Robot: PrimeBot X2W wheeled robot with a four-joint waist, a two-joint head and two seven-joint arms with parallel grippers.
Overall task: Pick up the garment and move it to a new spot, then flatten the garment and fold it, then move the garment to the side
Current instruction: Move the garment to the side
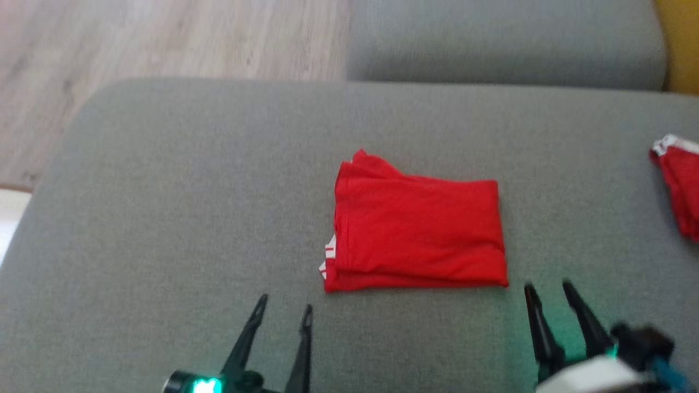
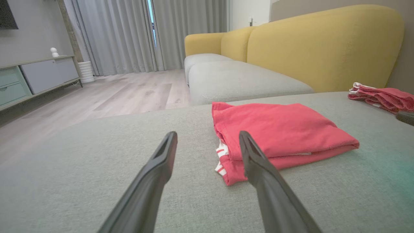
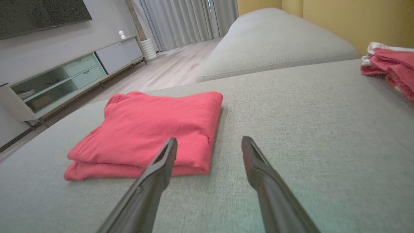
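Garment (image 1: 418,229): folded, dead ahead between claws, long axis crosswise.
Left claw (image 1: 285,302): wide, empty, just short.
Right claw (image 1: 547,285): wide, empty, slightly nearer.

Soft even daylight, faint shadows, head view blurred, wrist views stretched at edges

Just ahead of your left gripper (image 1: 286,303) the garment (image 1: 418,232) is soft, matt red cloth, smooth-knit; under the gripper the sofa cushion (image 1: 164,191) is grey woven fabric, slightly rough; its fingers (image 1: 246,338) look like dark matt plastic; far beyond, the floor (image 1: 164,38) is pale wood-grain
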